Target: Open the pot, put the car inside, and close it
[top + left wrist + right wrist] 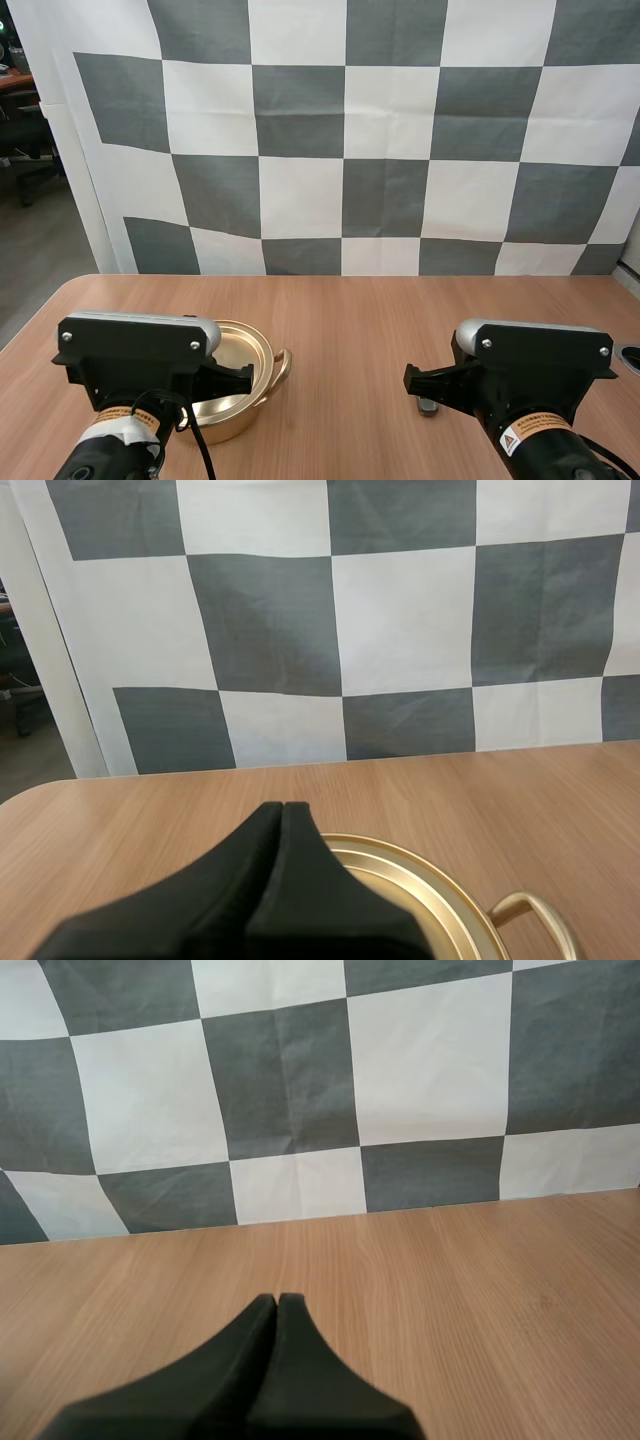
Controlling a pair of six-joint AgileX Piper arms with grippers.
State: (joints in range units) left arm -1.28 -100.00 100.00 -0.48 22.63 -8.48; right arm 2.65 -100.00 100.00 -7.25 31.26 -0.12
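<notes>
A golden pot (248,372) with a loop handle (283,365) stands on the wooden table at the near left, partly under my left arm. My left gripper (283,808) is shut on nothing, its fingers lying together as one dark wedge just above the pot's rim (430,873). I cannot tell whether a lid is on the pot. My right gripper (277,1300) is also shut with nothing in it, over bare table. A small grey thing (428,406) peeks out from under my right arm; most of it is hidden, so I cannot tell what it is.
The wooden table (360,320) stretches ahead of both arms to its far edge. A round dark-rimmed thing (630,353) sits at the table's right edge.
</notes>
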